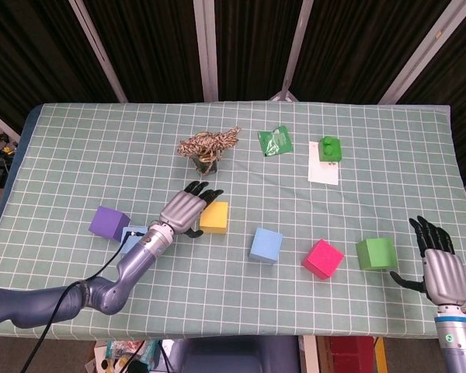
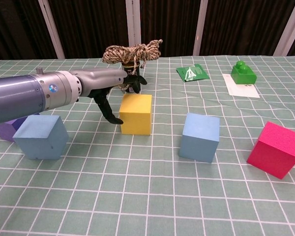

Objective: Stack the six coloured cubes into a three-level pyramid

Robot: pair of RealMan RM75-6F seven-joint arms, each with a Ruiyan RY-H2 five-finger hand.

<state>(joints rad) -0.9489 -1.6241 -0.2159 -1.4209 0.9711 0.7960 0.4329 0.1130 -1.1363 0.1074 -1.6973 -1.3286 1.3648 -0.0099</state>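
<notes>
Purple cube [image 2: 5, 127] barely peeks out in the chest view — the left arm [image 2: 24, 96] covers most of it. Right hand [image 1: 439, 260] shows only from the head camera, its forearm cut by the bottom edge — green cube [image 1: 376, 253] too is outside the chest view.
</notes>
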